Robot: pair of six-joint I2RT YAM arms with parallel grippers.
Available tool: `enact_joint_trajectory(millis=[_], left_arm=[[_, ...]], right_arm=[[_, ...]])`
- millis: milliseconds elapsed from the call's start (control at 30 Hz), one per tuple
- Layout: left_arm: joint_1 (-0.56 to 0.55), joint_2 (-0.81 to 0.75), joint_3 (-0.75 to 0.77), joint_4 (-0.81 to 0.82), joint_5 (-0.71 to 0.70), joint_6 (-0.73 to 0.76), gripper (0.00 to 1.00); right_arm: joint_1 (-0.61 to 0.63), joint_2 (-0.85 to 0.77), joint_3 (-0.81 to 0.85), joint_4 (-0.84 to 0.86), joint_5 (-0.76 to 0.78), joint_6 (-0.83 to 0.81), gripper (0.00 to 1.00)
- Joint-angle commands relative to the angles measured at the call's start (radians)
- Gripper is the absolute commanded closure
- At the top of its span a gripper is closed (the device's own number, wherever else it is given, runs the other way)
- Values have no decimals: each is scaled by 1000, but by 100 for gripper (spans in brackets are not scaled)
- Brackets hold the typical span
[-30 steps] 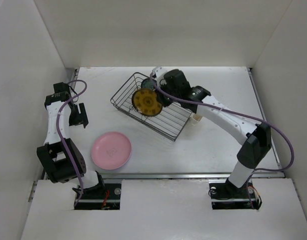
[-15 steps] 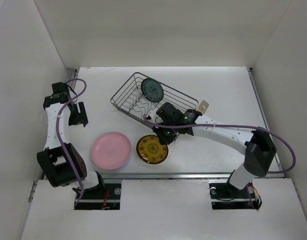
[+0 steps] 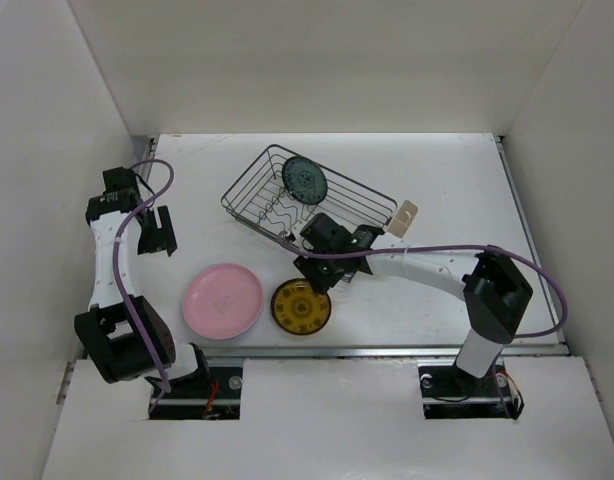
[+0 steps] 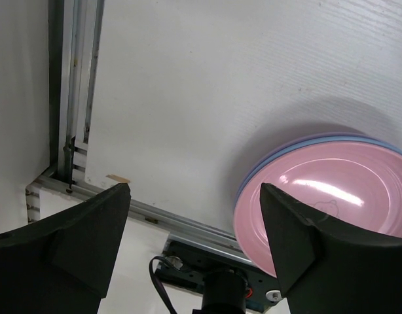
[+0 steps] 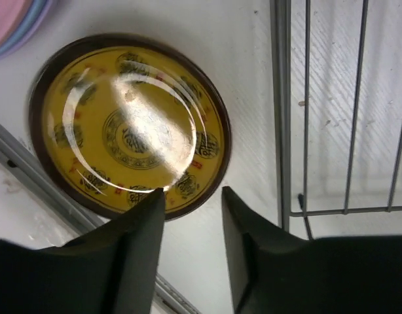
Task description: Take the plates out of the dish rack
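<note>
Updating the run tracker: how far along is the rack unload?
Done: pink-topped plate stack and mustard plate lie on the table. In hand: nothing; right gripper open at the mustard plate's edge, left gripper open. Left: teal plate in the dish rack.

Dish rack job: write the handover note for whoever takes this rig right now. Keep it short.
Left gripper: open, empty, hovering at the table's left, near the pink plate.
Right gripper: open, nothing between the fingers, low over the edge of the mustard plate, beside the dish rack.
Done: the pink plate is out, near the front edge; the mustard plate lies flat on the table beside it.
Left: the teal plate stands on edge in the rack; take it out.
</note>
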Motion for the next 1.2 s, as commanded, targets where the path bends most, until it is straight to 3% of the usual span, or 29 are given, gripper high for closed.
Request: enact_joint_trajectory(millis=[0,300,500,667,800,967,1067,1167], left_arm=[[-5,-38,0,-22,9,10,22],[-5,-29,9,-22,0,19,22],[-5,-7,31,-22,0,19,22],[-5,12,41,-32,-9,19,22],[-5,22,64,-32,-29,19,22],[-5,51,86,-32,-50,19,22],[-5,74,86,-32,-63,19,22],[-5,97,95,-32,-73,19,22]], right_arm=[[2,-6,15,43,60,12,51],[11,-150,125,30,81,12,45],[-62,-148,274,145,289,3,35],[-185,88,556,136,482,3,32],[-254,282,758,84,448,-11,30],[-300,394,803,166,312,-21,30],[-329,478,857,178,278,-21,35],[-338,566,953,164,268,-21,46]])
